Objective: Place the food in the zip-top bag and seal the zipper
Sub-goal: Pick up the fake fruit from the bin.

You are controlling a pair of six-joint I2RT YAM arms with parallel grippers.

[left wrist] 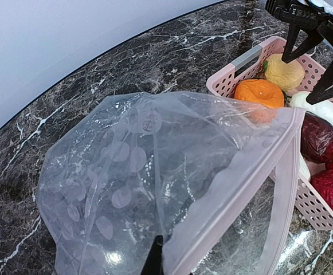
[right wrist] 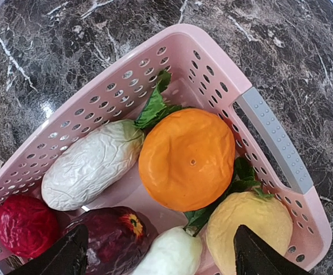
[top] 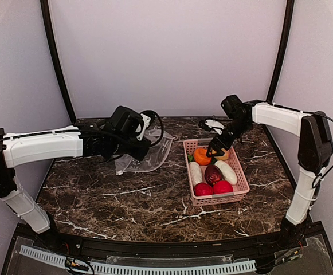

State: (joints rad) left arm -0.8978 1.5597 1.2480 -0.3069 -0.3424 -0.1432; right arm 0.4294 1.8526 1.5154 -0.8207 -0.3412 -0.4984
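Left gripper (top: 144, 150) pinches the zip-top bag (left wrist: 126, 189), its zipper (left wrist: 246, 177) running near-far, facing right. Right gripper (right wrist: 157, 235) gapes over food (right wrist: 186, 157): one orange, one yellow, one maroon, two white, two red.

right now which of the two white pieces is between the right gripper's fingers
The white piece beside the yellow fruit, between the open fingers. The other white piece, with a leaf, lies along the basket wall, off to one side.
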